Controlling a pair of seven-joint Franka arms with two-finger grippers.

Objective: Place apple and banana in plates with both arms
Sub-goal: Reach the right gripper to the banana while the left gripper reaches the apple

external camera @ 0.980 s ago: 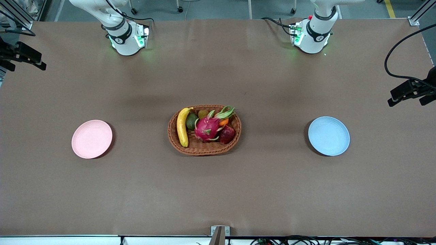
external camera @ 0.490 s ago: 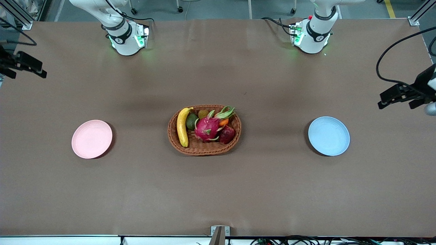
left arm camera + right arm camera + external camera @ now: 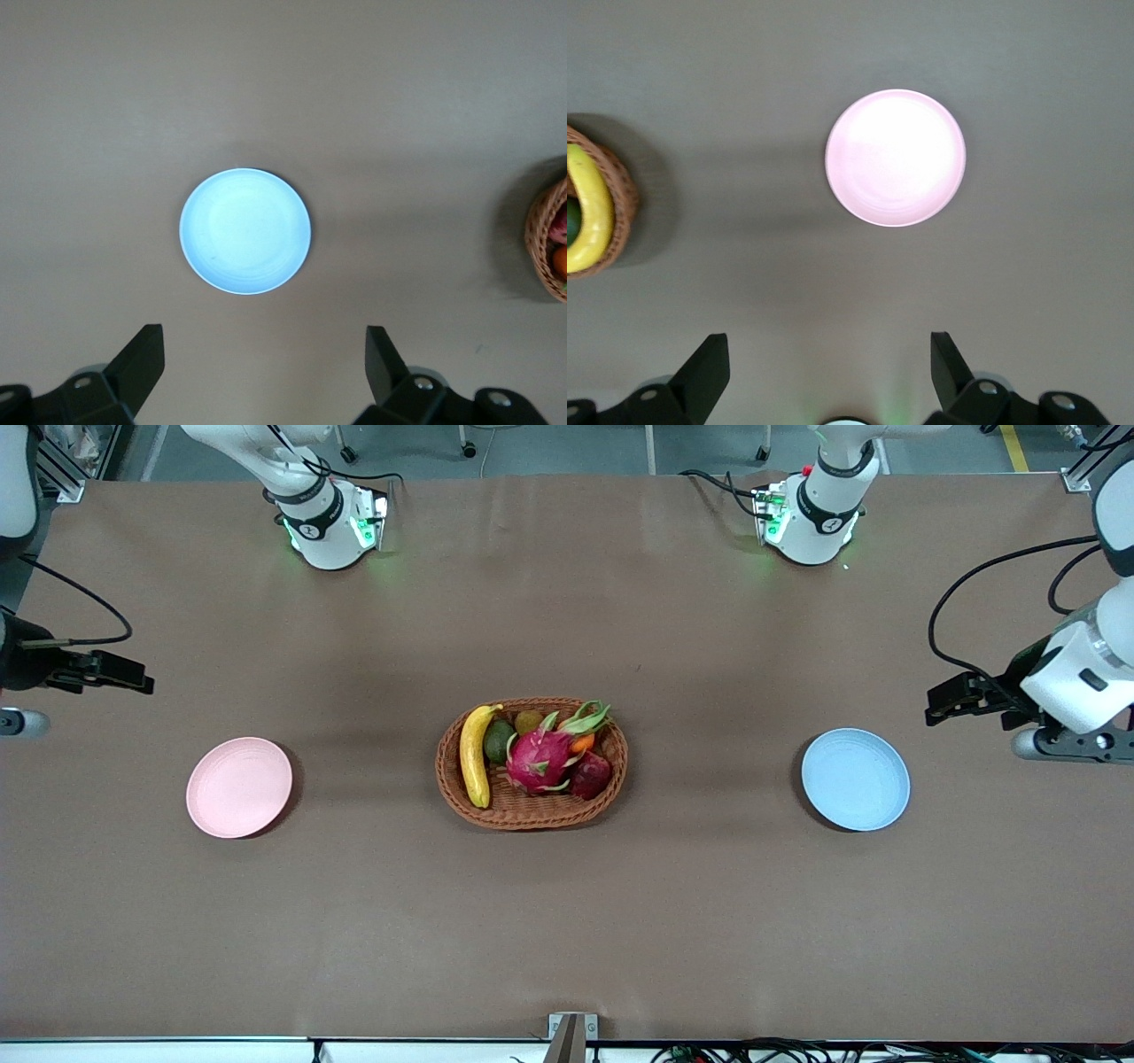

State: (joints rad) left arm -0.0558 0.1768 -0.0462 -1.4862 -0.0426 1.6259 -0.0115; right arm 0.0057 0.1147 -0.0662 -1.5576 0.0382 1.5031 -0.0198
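The yellow banana [image 3: 474, 755] and the dark red apple [image 3: 592, 775] lie in a brown wicker basket [image 3: 532, 810] at the table's middle. The pale pink plate [image 3: 239, 786] lies toward the right arm's end and the light blue plate [image 3: 855, 779] toward the left arm's end; both are bare. My left gripper [image 3: 941, 701] is open and empty, up over the table beside the blue plate [image 3: 245, 230]. My right gripper [image 3: 124, 673] is open and empty, up over the table's end by the pink plate [image 3: 895, 158]. The banana [image 3: 589, 208] shows in the right wrist view.
The basket also holds a bright pink dragon fruit [image 3: 539, 760], a small orange fruit [image 3: 582, 742], a dark green fruit [image 3: 499, 740] and a small brown one [image 3: 529, 720]. The basket's rim shows in both wrist views [image 3: 542, 235] [image 3: 622, 190]. Both arm bases stand at the table's farthest edge.
Both grippers have come in from the table's ends toward the plates; the left one now hangs close beside the blue plate. The fruit, basket and plates have not moved.
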